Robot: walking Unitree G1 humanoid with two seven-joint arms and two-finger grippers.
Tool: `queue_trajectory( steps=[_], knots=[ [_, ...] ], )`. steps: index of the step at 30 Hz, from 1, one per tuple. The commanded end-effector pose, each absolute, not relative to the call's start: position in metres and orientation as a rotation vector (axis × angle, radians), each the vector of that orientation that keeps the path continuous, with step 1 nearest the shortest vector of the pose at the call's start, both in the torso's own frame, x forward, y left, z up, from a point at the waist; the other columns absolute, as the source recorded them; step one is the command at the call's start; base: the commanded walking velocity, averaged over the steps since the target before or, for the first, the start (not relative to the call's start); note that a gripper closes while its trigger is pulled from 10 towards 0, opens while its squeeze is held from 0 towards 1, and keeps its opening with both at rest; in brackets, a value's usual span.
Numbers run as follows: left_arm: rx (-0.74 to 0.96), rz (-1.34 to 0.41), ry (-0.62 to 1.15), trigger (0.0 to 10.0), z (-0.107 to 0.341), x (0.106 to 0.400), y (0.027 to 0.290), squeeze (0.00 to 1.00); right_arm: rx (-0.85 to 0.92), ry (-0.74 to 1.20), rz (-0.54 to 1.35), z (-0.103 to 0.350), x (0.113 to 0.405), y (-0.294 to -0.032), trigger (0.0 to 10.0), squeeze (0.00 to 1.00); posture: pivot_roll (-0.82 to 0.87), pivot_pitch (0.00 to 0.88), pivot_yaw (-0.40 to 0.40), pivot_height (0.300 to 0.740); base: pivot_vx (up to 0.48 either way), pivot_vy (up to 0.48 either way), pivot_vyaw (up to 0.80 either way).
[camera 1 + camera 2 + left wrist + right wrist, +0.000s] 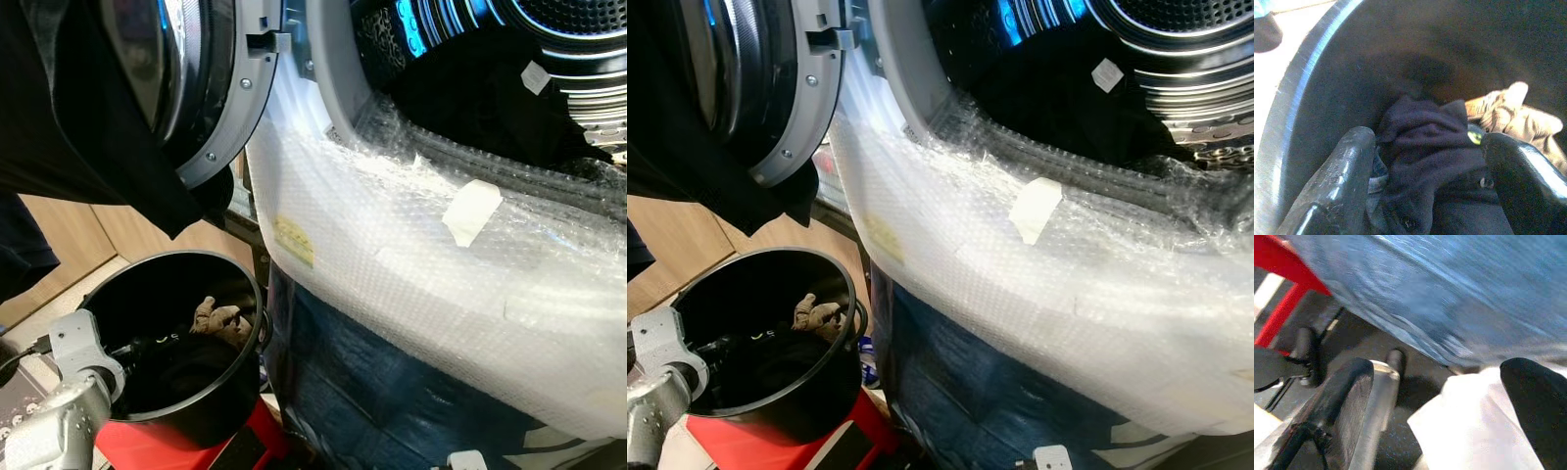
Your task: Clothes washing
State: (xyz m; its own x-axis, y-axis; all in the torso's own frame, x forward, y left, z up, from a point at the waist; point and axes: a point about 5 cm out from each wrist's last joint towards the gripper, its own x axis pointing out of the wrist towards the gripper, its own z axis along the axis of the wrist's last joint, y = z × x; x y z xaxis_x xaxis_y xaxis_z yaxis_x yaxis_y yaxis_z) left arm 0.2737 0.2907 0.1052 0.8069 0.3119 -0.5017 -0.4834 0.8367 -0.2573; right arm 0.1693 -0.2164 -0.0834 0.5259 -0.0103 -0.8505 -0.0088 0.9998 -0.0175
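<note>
A black bucket stands at the lower left, below the washer's open door. In it lie a dark navy garment and a tan cloth. My left arm reaches down into the bucket. In the left wrist view my left gripper is open, one finger on each side of the navy garment. Dark clothes lie in the washer drum, and another dark garment hangs over the door. My right gripper is open low by the floor, holding nothing.
Bubble wrap with a strip of tape covers the washer's front below the drum mouth. Blue sheeting hangs under it. The bucket rests on a red stand. Wooden panels stand to the left.
</note>
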Motion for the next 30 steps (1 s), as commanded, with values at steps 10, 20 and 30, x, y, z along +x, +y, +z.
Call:
queue_trajectory(
  steps=[10, 20, 30],
  knots=[
    [-0.571, 0.359, 0.536, 10.0, 0.132, 0.267, 0.293, 0.00, 0.040, 1.032, -0.012, -0.090, 0.164, -0.202, 10.0, 0.00, 0.11, 0.169, 0.029, 0.740, 0.000, 0.000, 0.00],
    [-0.496, 0.289, 0.631, 10.0, 0.130, 0.259, 0.293, 0.00, 0.050, 1.040, -0.026, -0.091, 0.161, -0.205, 10.0, 0.00, 0.11, 0.160, 0.037, 0.740, 0.000, 0.000, 0.00],
    [-0.673, 0.229, 0.845, 10.0, 0.113, 0.239, 0.279, 0.00, 0.060, 1.048, -0.005, -0.092, 0.160, -0.202, 10.0, 0.00, 0.11, 0.145, 0.039, 0.740, 0.000, 0.000, 0.00]
  ],
)
